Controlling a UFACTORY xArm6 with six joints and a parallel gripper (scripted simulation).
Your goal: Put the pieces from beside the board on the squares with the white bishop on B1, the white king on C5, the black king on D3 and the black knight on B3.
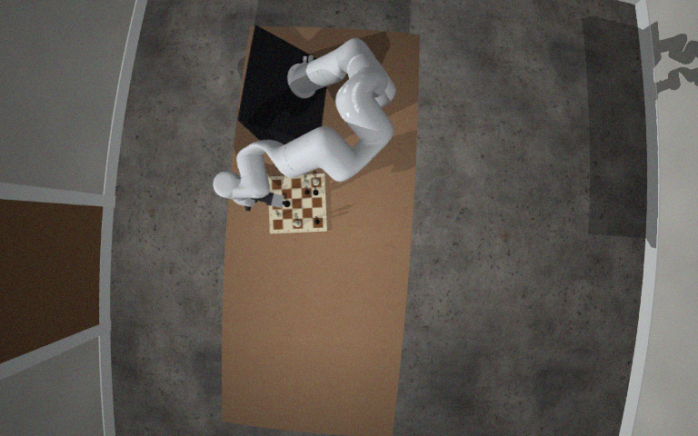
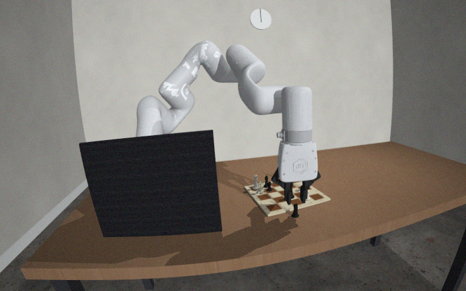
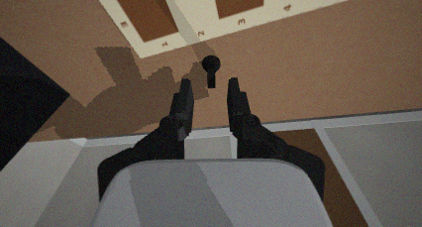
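The small chessboard [image 2: 283,199] lies on the brown table, also seen in the top view [image 1: 297,203]. A black piece with a round base [image 2: 295,210] stands upright on the table just off the board's near edge. In the wrist view this piece [image 3: 211,69] is by the edge digit 2, just beyond my fingertips. My gripper [image 3: 210,89] is partly open with nothing between the fingers. It hangs straight down just above that piece [image 2: 297,197]. I cannot tell which black piece it is. Several white and black pieces stand on the board [image 1: 311,182].
A large black panel [image 2: 152,183] stands upright on the table left of the board. The table's edge runs close behind my fingers in the wrist view [image 3: 317,122]. A white piece [image 2: 255,182] and a black piece [image 2: 266,180] stand at the board's far corner.
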